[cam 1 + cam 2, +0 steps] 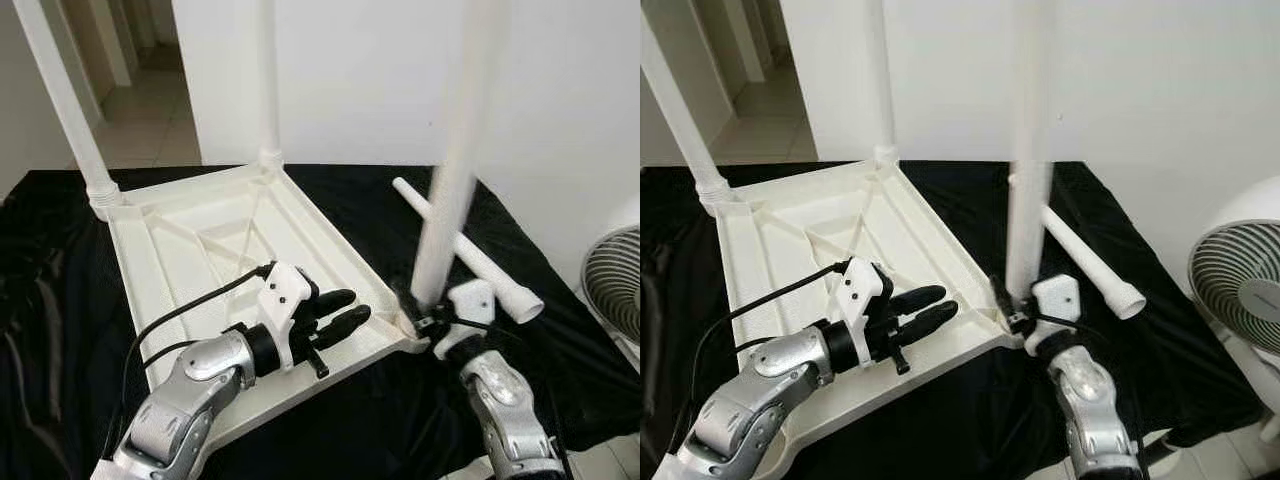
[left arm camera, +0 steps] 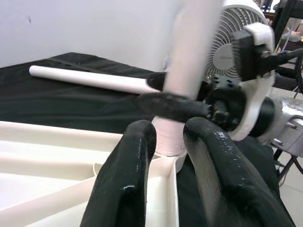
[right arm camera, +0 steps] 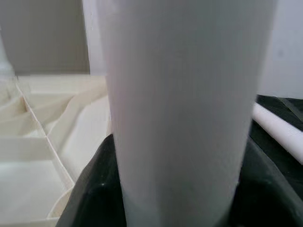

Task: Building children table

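Two legs already stand in the far corners of the upturned white table top (image 1: 215, 235), and a third leg (image 1: 447, 215) is going into the near corner socket. To seat it well, I'd keep it plumb over the socket and press straight down. The right pincer (image 1: 420, 318) is clamped around this leg just above the socket, fingers closed on it. Just beside it, over the table's near edge, the left pincer (image 1: 342, 312) hovers with its fingers a little apart, holding nothing. Beyond the right pincer, a fourth leg (image 1: 470, 250) lies on the black cloth (image 1: 40, 330), with a fan (image 1: 1240, 285) off to its side.
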Available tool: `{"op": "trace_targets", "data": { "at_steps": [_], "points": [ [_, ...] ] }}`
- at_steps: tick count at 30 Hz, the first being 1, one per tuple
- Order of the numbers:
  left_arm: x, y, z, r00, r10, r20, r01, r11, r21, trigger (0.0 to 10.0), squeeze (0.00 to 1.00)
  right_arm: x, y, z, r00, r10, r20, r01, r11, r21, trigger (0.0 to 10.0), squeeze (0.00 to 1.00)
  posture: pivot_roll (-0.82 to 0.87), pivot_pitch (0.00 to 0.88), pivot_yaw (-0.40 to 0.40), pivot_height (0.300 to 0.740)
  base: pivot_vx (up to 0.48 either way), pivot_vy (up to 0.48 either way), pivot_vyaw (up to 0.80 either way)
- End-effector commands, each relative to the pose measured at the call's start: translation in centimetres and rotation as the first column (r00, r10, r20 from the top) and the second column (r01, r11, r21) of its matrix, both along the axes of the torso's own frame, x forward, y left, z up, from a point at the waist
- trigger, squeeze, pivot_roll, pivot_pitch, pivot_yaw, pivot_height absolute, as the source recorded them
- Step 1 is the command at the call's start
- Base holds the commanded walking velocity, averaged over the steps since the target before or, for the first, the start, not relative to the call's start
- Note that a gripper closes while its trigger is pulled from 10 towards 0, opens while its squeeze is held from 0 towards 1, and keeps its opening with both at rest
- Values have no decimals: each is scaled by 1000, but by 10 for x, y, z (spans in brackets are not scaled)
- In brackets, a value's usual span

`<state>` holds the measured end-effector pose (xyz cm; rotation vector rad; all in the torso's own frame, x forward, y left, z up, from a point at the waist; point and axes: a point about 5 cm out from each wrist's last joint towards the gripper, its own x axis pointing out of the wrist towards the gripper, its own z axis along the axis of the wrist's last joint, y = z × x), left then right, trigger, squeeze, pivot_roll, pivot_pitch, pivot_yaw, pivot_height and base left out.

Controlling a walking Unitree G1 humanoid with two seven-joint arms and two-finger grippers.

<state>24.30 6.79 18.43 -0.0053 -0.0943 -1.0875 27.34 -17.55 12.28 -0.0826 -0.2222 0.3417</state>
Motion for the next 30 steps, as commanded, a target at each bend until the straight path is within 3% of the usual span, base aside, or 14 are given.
{"op": "trace_targets", "data": {
  "at_steps": [1,13,20,23,27,30],
  "points": [
    [-1,0,3,1000,-5,3,5,1000,1,10000,0,-18,-12,-54,967,-73,-245,82,996,26,10000,0,31,48,49,740,0,0,0],
    [0,0,4,1000,-7,5,7,1000,2,10000,0,-21,-18,-62,956,-106,-274,124,991,51,10000,0,33,48,50,740,0,0,0],
    [0,1,5,1000,-8,7,7,1000,3,10000,0,-13,-20,-66,940,-93,-329,119,991,60,10000,0,35,46,52,740,0,0,0],
    [0,1,5,1000,-8,8,8,1000,3,10000,0,-11,-20,-68,931,-93,-353,117,992,48,10000,0,35,46,52,740,0,0,0],
    [1,1,6,1000,-9,10,9,1000,4,10000,0,0,-22,-76,886,-97,-453,72,995,-72,10000,0,36,46,49,740,0,0,0],
    [0,1,6,1000,-9,11,9,1000,4,10000,0,2,-23,-76,880,-93,-466,69,995,-69,10000,0,36,46,49,740,0,0,0]
  ]
}}
